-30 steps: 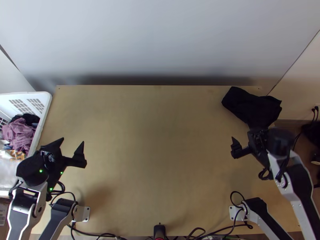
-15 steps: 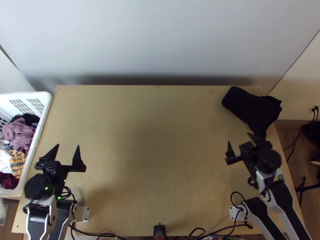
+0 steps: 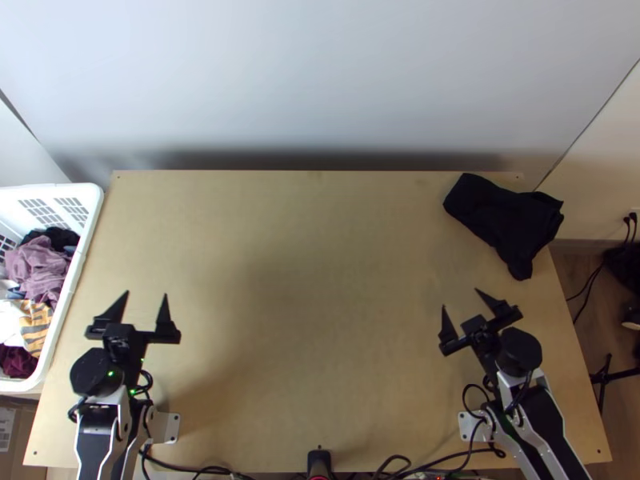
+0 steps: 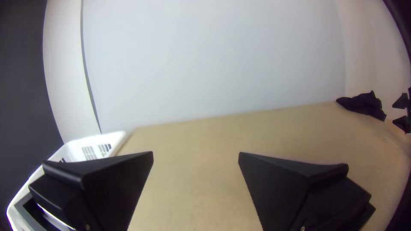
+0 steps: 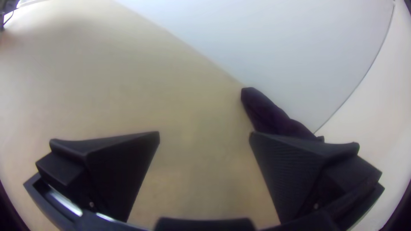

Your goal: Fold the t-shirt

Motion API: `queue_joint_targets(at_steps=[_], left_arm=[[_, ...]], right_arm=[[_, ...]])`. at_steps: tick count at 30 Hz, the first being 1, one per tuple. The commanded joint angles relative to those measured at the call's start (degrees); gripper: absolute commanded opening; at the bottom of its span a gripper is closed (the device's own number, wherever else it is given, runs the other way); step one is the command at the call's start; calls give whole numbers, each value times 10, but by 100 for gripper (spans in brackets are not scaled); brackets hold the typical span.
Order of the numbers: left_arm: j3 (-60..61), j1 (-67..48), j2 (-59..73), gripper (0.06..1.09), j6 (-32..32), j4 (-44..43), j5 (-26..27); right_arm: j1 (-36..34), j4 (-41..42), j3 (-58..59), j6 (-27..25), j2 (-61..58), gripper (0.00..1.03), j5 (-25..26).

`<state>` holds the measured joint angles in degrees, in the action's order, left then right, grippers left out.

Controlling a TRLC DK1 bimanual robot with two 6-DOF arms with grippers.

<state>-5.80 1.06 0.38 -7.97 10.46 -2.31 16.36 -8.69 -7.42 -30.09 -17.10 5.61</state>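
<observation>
- Left gripper (image 3: 146, 294): held above the near left part of the light wooden table (image 3: 312, 280); its two fingers (image 4: 115, 184) stood wide apart, with bare tabletop seen between them; they pointed toward the far side.
- Right gripper (image 3: 461, 298): held above the near right part of the table; its fingers (image 5: 291, 175) were likewise spread wide, nothing between them; they pointed toward the far side, slanting to the left.
- Black garment (image 3: 504, 216): located at the far right corner of the table, beyond the right gripper and apart from it; it lay in a compact, elongated heap, its narrow end directed toward the near edge and one side reaching past the table's right edge; whether it was folded or merely bunched could not be told; in the right wrist view it was partly hidden behind one finger.
- White basket (image 3: 93, 216): placed along the table's left edge, to the left of the left gripper; it contained a mauve cloth (image 3: 40, 268), a yellow-striped cloth (image 3: 36, 324) and a maroon cloth (image 3: 18, 362), all crumpled.
- Periphery: black cables (image 3: 188, 470) ran along the near edge, on both sides of a small black device (image 3: 319, 462); a pale wall (image 3: 320, 80) rose behind the far edge.
</observation>
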Motion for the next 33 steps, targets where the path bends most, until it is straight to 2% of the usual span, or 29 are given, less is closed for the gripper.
queue_joint_targets(at_steps=[1,2,3,5,10,12,15,16,18,19,21,23,25,27,31,33], left_arm=[[14,6,-5,103,11,20,21],[14,7,-4,103,10,20,21],[14,7,-5,103,10,20,21],[14,7,-5,103,11,20,21],[15,8,-5,103,10,20,21],[14,7,-5,103,11,20,21],[15,8,-5,103,11,20,21],[14,8,-5,103,11,20,21],[14,8,-5,103,11,20,21],[14,8,-5,103,11,20,21],[14,8,-5,103,10,20,21],[14,8,-5,103,11,20,21],[14,8,-5,103,11,20,21],[14,8,-5,103,11,20,21],[14,8,-5,103,11,20,21],[14,8,-5,103,11,20,21]], right_arm=[[-50,-130,19,-74,73,98,-140],[-72,-154,18,-99,87,98,-171],[-92,-162,17,-103,91,98,-191],[-100,-164,16,-110,80,98,-205],[-82,-174,15,-110,106,98,-205],[-104,-215,12,-125,145,98,-205],[-124,-289,7,-186,173,98,-201],[-137,-295,6,-204,172,98,-188],[-187,-292,5,-203,174,98,-183],[-216,-261,7,-197,174,98,-186],[-251,-151,16,-137,173,98,-189],[-253,-70,17,-41,169,98,-194],[-240,-21,14,53,173,98,-194],[-223,5,11,109,172,98,-194],[-179,36,16,126,171,98,-194],[-155,76,21,158,170,98,-195]])
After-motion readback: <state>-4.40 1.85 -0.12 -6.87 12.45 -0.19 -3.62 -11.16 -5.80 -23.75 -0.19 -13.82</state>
